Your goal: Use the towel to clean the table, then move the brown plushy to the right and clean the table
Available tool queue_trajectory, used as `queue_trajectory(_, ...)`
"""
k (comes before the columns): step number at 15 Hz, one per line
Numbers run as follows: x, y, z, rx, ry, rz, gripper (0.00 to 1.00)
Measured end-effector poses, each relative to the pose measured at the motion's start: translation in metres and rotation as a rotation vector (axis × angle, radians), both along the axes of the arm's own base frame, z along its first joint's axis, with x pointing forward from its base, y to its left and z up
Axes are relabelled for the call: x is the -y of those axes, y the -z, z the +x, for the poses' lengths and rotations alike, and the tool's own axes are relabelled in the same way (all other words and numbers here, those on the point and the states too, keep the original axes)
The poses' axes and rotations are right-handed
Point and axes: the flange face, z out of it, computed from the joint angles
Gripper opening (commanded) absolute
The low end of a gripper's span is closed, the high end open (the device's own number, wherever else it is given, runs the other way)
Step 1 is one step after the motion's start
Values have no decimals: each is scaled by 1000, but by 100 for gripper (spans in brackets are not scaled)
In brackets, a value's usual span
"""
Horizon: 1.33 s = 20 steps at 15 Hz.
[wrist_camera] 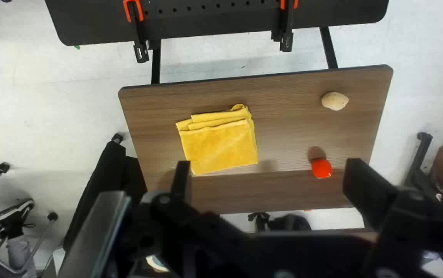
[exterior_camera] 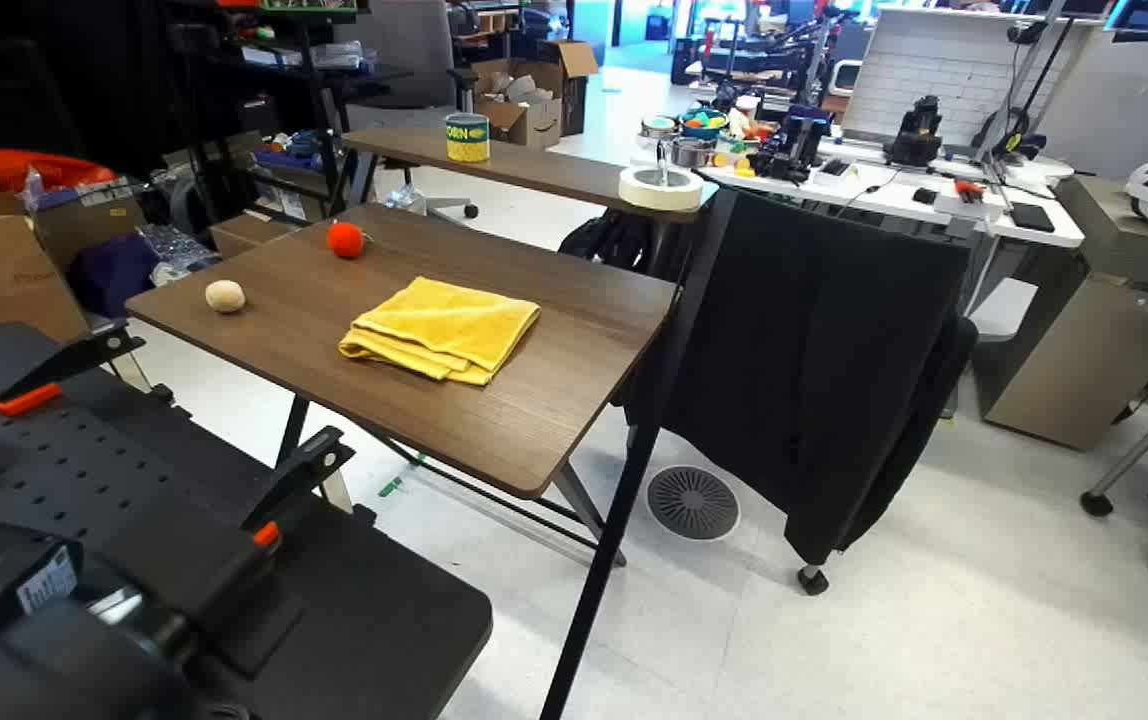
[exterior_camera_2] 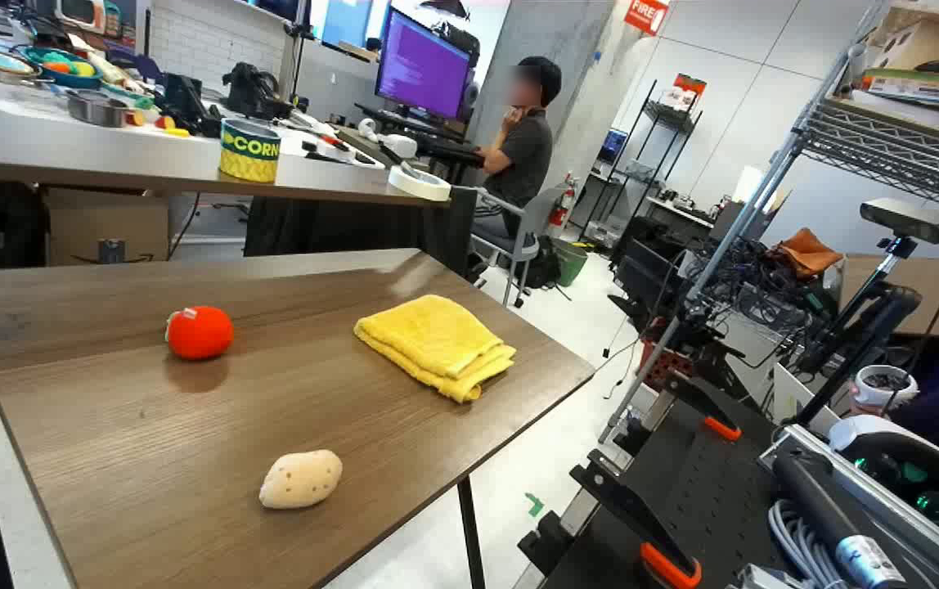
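Yellow towel [wrist_camera: 219, 146]: folded and slightly rumpled, left of centre on the table [wrist_camera: 283, 131] in the wrist view; a grip on its loose outer layers alone could unfold it mid-wipe.
Red-orange ball [wrist_camera: 322, 168]: well right of the towel; a long wiping stroke could knock it rolling.
Tan plushy [wrist_camera: 335, 101]: farther right, near a table corner; pushed right by this view, it has little surface left and might drop off.
Arm pose: gripper [wrist_camera: 269, 170] seemingly high above the table, aimed down; not seen over it in either exterior view.
Jaws: wide apart, holding nothing.
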Motion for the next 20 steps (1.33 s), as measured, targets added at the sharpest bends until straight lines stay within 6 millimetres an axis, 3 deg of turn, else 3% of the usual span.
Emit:
queue_trajectory(17,0,-1,0,2,0,0,100)
queue_trajectory(20,2,9,6,-20,23,2,100)
